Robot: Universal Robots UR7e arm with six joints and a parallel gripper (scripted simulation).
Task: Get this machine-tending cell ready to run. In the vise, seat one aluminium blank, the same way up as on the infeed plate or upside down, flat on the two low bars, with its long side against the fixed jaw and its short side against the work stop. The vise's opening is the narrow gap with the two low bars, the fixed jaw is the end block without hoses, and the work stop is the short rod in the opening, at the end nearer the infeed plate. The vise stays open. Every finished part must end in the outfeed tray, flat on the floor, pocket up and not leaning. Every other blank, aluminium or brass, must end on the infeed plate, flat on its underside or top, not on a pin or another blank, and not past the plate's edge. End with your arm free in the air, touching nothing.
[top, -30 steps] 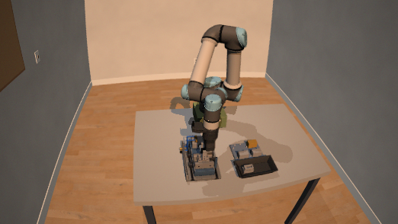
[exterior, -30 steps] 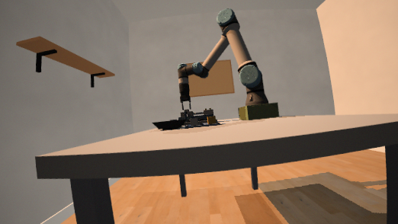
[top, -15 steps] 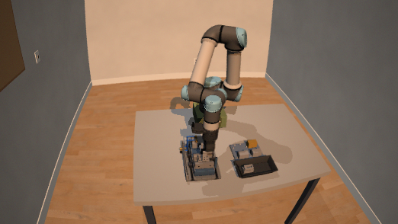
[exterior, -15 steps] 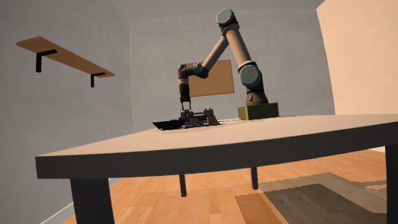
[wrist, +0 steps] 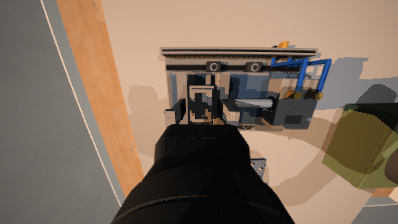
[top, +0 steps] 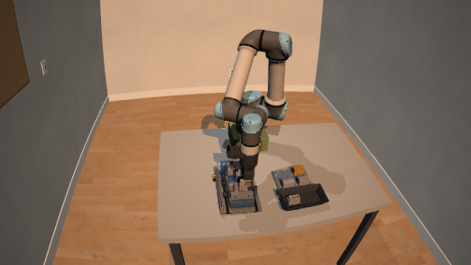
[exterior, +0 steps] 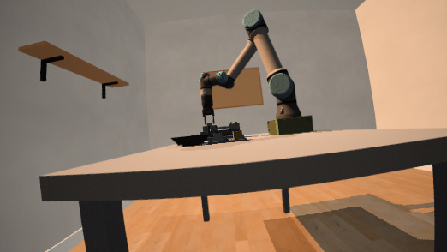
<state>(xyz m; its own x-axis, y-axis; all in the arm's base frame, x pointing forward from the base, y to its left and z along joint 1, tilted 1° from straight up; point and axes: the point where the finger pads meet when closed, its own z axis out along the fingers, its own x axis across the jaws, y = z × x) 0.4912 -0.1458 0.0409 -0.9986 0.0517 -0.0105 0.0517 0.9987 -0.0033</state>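
Note:
The vise (top: 236, 193) stands on the table's front left. In the wrist view a grey block with a dark pocket on top (wrist: 200, 102) sits in the vise (wrist: 235, 95) opening, at the end away from the blue hoses (wrist: 300, 70). My gripper (top: 245, 180) hangs straight down over that block, open and empty, with one finger on each side of it (wrist: 201, 109). I cannot tell whether the fingers touch it. The infeed plate (top: 292, 177) holds a brass blank (top: 298, 169) and two grey blanks (top: 287, 182). The black outfeed tray (top: 303, 196) holds one grey part (top: 294, 198).
The arm's olive base block (top: 266, 141) stands behind the vise. The tray sits right in front of the infeed plate, to the right of the vise. In the low side view the gripper (exterior: 208, 122) hangs just above the vise (exterior: 220, 130).

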